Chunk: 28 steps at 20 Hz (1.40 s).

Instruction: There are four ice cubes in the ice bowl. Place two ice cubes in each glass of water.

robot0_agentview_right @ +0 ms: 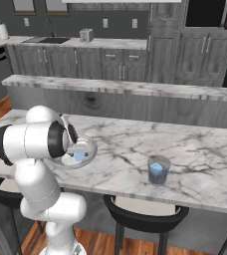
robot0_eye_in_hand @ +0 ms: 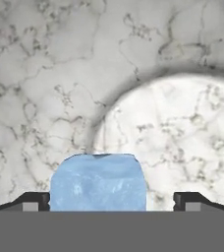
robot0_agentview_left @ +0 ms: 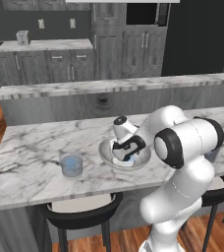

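Hand view: my pincer (robot0_eye_in_hand: 112,202) looks straight down with its two dark fingertips (robot0_eye_in_hand: 33,201) spread wide; a small pale blue translucent ice cube (robot0_eye_in_hand: 98,182) lies between them, nearer one tip, and I cannot tell whether it touches it.
Pincer state: jaws fully apart, nothing gripped.
Ice bowl: wide shallow grey metal bowl with a whitish inside (robot0_agentview_left: 106,156) sits directly under the pincer (robot0_agentview_left: 125,151) on the white grey-veined marble counter (robot0_agentview_left: 30,147); from the right base camera I see one blue cube (robot0_agentview_right: 79,156) inside the bowl (robot0_agentview_right: 88,148).
Glasses: short clear bluish tumbler (robot0_agentview_left: 71,165) stands well off to the pincer's left on the counter; in the right base view another like tumbler (robot0_agentview_right: 158,170) stands well off to its right, with a blue cube showing inside it.
In the way: raised marble ledge (robot0_agentview_left: 109,84) runs beyond the bowl; two dark round stools (robot0_agentview_left: 79,211) stand under the near counter edge.
Hidden: my own white arm covers much of the bowl in both base views, so I cannot count the cubes; what the left tumbler holds is hard to make out.
Open room: bare marble lies between the bowl and each tumbler; the bowl is near the front counter edge.
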Available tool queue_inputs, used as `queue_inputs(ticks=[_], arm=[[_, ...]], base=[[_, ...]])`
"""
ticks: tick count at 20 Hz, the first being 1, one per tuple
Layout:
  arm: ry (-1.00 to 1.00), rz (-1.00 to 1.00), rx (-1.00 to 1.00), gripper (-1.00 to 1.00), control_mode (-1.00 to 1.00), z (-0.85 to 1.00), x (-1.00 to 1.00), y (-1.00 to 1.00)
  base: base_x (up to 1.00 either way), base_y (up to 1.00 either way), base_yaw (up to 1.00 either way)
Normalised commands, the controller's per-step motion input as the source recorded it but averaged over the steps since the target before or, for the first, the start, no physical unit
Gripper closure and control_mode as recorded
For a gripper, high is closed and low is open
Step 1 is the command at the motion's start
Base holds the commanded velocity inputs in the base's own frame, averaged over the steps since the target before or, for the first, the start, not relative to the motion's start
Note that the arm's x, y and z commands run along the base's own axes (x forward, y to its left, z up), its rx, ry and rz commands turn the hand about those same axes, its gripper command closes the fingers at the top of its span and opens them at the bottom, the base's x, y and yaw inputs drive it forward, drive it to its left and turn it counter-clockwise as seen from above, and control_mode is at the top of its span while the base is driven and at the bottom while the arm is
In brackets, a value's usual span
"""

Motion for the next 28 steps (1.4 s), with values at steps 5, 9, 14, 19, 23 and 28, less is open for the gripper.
queue_inputs(ticks=[5, 9, 14, 19, 23, 28], arm=[[0.0, -0.15, -0.03, 1.0, -1.0, 0.0, -0.15, 0.1], [0.0, -0.18, -0.03, 1.0, -1.0, 0.0, -0.24, 0.05], [-0.01, -0.16, -0.03, 1.0, -1.0, 0.0, -0.1, 0.03], [-0.26, -0.1, 0.13, 1.0, -1.0, 0.75, -0.54, -0.15], [-0.35, -0.07, 0.31, 1.0, -1.0, 0.94, -0.57, -0.38], [-0.11, 0.27, 0.3, 1.0, -1.0, 0.74, -0.54, -0.31]], base=[[0.0, 0.0, 0.0], [0.0, 0.0, 0.0], [0.0, 0.0, 0.0], [0.0, 0.0, 0.0], [0.0, 0.0, 0.0], [0.0, 0.0, 0.0]])
